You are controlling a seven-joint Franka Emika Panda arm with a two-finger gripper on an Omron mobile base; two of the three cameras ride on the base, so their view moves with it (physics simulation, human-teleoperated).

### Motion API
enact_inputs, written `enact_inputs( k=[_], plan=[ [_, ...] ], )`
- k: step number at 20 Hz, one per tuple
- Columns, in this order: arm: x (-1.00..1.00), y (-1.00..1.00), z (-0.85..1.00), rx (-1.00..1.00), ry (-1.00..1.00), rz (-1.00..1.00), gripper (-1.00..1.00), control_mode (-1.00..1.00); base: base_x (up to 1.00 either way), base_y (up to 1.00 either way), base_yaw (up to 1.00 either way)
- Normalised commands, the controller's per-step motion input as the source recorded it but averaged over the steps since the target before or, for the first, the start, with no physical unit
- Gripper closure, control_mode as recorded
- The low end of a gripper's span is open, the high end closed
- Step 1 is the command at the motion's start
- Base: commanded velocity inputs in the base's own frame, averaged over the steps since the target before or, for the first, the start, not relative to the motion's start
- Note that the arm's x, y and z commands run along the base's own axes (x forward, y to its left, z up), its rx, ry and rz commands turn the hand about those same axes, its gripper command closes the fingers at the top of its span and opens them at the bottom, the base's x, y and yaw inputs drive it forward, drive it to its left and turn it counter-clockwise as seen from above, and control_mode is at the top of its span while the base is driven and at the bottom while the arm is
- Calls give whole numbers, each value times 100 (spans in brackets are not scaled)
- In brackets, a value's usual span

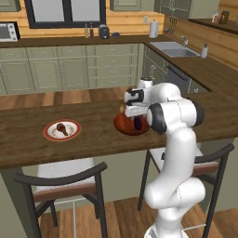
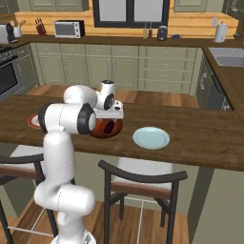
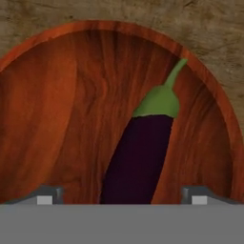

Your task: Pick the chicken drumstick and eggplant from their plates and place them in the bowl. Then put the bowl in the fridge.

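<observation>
Drumstick plate: far to the left of your hand, you see the white round plate with the red-brown rim (image 1: 48,135) on the dark wooden counter (image 1: 28,144); the small brown chicken drumstick (image 1: 61,128) lies on it.
Gripper: your two-finger gripper (image 3: 122,195) hangs just above the bowl, its dark fingertips (image 3: 45,194) standing wide apart and touching nothing.
Bowl: directly under your hand, the wide reddish-brown wooden bowl (image 3: 57,109) sits on the counter.
Eggplant: the long dark purple eggplant with a green stem cap (image 3: 138,157) lies inside the bowl, between your fingertips, stem pointing away from the hand.
Blue plate: to the right of your hand, the plain light blue round plate (image 2: 151,137) is near the bowl, not touching it.
</observation>
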Motion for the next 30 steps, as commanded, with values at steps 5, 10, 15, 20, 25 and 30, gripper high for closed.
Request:
enact_inputs(
  k=[5, 10, 15, 20, 25, 30],
  plan=[
    [-81, 15, 59, -10, -3, -30, -100, -100, 0, 0, 0],
    [-95, 9, 74, -1, 1, -26, -100, -100, 0, 0, 0],
    [-100, 7, 57, 14, 0, -17, -100, -100, 0, 0, 0],
    [-100, 24, 18, 7, 0, -13, -100, -100, 0, 0, 0],
    [-100, 7, 0, 0, 0, -9, -100, -100, 0, 0, 0],
    [-38, 0, -3, 0, 2, -1, -100, -100, 0, 0, 0]
  ],
)
